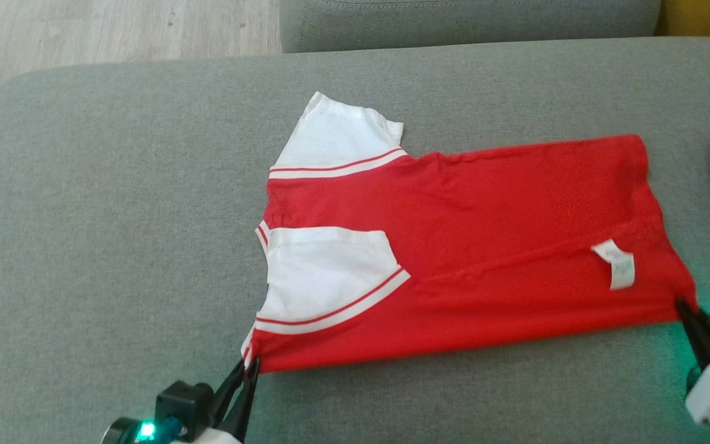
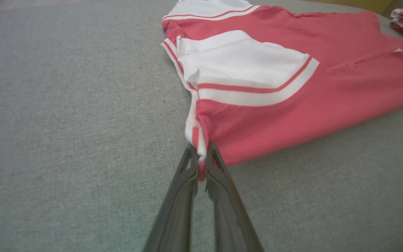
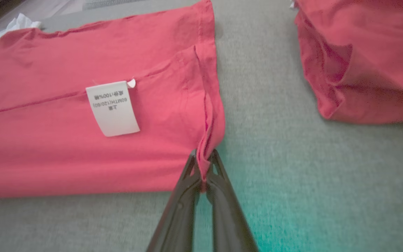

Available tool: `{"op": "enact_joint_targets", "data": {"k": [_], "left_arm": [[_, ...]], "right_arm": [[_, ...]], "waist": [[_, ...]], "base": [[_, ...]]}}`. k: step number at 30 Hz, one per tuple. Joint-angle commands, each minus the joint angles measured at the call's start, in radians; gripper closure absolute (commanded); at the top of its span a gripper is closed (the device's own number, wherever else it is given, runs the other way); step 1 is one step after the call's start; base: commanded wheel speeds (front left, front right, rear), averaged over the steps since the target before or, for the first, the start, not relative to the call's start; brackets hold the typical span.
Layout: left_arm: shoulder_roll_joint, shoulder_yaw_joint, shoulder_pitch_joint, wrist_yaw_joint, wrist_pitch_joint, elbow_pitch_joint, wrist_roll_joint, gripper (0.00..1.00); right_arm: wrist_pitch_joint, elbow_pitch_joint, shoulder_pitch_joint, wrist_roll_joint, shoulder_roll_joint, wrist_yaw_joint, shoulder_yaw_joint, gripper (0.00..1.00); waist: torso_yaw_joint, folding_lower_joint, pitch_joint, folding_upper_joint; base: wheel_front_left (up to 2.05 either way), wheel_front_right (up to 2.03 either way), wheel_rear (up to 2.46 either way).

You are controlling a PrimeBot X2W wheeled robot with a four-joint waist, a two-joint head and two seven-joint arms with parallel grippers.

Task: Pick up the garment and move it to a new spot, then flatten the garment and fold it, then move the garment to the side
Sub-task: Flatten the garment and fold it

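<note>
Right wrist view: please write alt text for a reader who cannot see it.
The right gripper is shut on the hem corner of a red garment lying on a grey cushion. A white label lies on the garment, and a second red garment lies apart at the upper right.

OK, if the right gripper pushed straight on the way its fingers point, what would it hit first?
The red shirt itself: the right gripper is shut on its hem corner, so pushing on would likely bunch that hem edge. Past it, probably the grey cushion, though depth is unclear.
</note>
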Motion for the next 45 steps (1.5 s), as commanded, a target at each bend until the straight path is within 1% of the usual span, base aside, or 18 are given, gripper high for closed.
{"op": "enact_joint_targets", "data": {"k": [1, 7, 8, 9, 10, 11, 15, 16, 18, 22, 24, 27, 28, 30, 33, 36, 41, 45], "left_arm": [[0.014, 0.041, -0.021, 0.015, -0.017, -0.022, -0.006, 1.0], [0.009, 0.034, -0.035, 0.008, -0.031, 0.009, -0.002, 1.0], [0.01, 0.033, -0.038, 0.007, -0.03, 0.016, -0.001, 1.0], [0.011, 0.031, -0.04, 0.006, -0.026, 0.023, -0.001, 1.0], [0.013, 0.027, -0.044, 0.003, -0.02, 0.027, 0.001, 0.64], [0.015, 0.022, -0.049, 0.0, -0.013, 0.028, 0.004, 0.0], [0.022, 0.03, -0.096, 0.018, -0.02, 0.002, 0.035, 0.0], [0.036, 0.034, -0.155, 0.005, -0.015, -0.018, 0.057, 0.0], [0.058, 0.034, -0.245, -0.024, 0.009, -0.026, 0.084, 0.0], [0.083, 0.043, -0.482, -0.117, 0.075, 0.004, 0.104, 0.0], [0.093, 0.044, -0.608, -0.176, 0.114, 0.056, 0.107, 0.0], [0.091, 0.041, -0.782, -0.282, 0.193, 0.158, 0.069, 0.0], [0.09, 0.035, -0.839, -0.309, 0.223, 0.195, 0.058, 0.0], [0.088, 0.024, -0.946, -0.339, 0.276, 0.269, 0.033, 0.0], [0.082, -0.005, -1.072, -0.357, 0.359, 0.381, -0.022, 0.0], [0.082, -0.057, -1.153, -0.36, 0.452, 0.468, -0.102, 0.0], [0.135, -0.168, -1.239, -0.361, 0.529, 0.538, -0.186, 0.0], [0.175, -0.235, -1.274, -0.361, 0.559, 0.594, -0.211, 0.0]], "right_arm": [[-0.012, -0.022, 0.038, 0.008, -0.057, 0.007, -0.005, 1.0], [0.0, -0.069, 0.107, 0.013, -0.056, 0.007, -0.016, 1.0], [0.003, -0.075, 0.114, 0.012, -0.054, 0.007, -0.023, 0.85], [0.005, -0.08, 0.119, 0.011, -0.052, 0.007, -0.031, 0.07], [0.0, -0.083, 0.121, 0.007, -0.049, 0.007, -0.044, 0.0], [-0.005, -0.089, 0.122, 0.0, -0.046, 0.007, -0.055, 0.0], [-0.036, -0.132, 0.12, -0.058, -0.043, 0.007, -0.1, 0.0], [-0.049, -0.152, 0.121, -0.082, -0.031, 0.007, -0.138, 0.0], [-0.055, -0.172, 0.124, -0.106, -0.016, 0.007, -0.173, 0.0], [-0.054, -0.22, 0.117, -0.152, 0.004, 0.007, -0.201, 0.0], [-0.046, -0.245, 0.104, -0.171, 0.009, 0.007, -0.213, 0.0], [-0.033, -0.275, 0.078, -0.199, 0.017, 0.007, -0.231, 0.0], [-0.029, -0.282, 0.069, -0.207, 0.02, 0.007, -0.237, 0.0], [-0.024, -0.296, 0.051, -0.222, 0.03, 0.007, -0.246, 0.0], [-0.015, -0.318, 0.029, -0.237, 0.047, 0.007, -0.244, 0.0], [-0.007, -0.333, 0.012, -0.243, 0.062, 0.007, -0.239, 0.0], [-0.004, -0.336, -0.009, -0.252, 0.078, 0.007, -0.236, 0.0], [-0.008, -0.332, -0.025, -0.254, 0.089, 0.007, -0.228, 0.0]], "waist": [[0.001, 0.0001, -0.001, -0.0001], [0.0, 0.0001, -0.009, -0.0001], [-0.003, 0.0001, -0.009, -0.0001], [-0.007, 0.0001, -0.009, -0.0001], [-0.01, 0.0001, -0.008, -0.0001], [-0.013, 0.0001, -0.006, -0.0001], [-0.032, 0.0001, 0.009, -0.0001], [-0.038, 0.0001, 0.023, -0.0001], [-0.047, 0.0001, 0.041, -0.0001], [-0.078, 0.0001, 0.088, -0.0001], [-0.1, 0.0001, 0.116, -0.0001], [-0.137, 0.0001, 0.155, -0.0001], [-0.148, 0.0001, 0.167, -0.0001], [-0.172, 0.0001, 0.194, -0.0001], [-0.207, 0.0001, 0.23, -0.0001], [-0.238, 0.0001, 0.258, -0.0001], [-0.277, 0.0001, 0.297, -0.0001], [-0.302, 0.0001, 0.316, -0.0001]], "base": [[0.0, 0.0, 0.0], [0.0, 0.0, 0.0], [0.0, 0.0, 0.0], [0.0, 0.0, 0.0], [0.0, 0.0, 0.0], [0.0, 0.0, 0.0], [0.0, 0.0, 0.0], [0.0, 0.0, 0.0], [0.0, 0.0, 0.0], [0.0, 0.0, 0.0], [0.0, 0.0, 0.0], [0.0, 0.0, 0.0], [0.0, 0.0, 0.0], [0.0, 0.0, 0.0], [0.0, 0.0, 0.0], [0.0, 0.0, 0.0], [0.0, 0.0, 0.0], [0.0, 0.0, 0.0]]}}
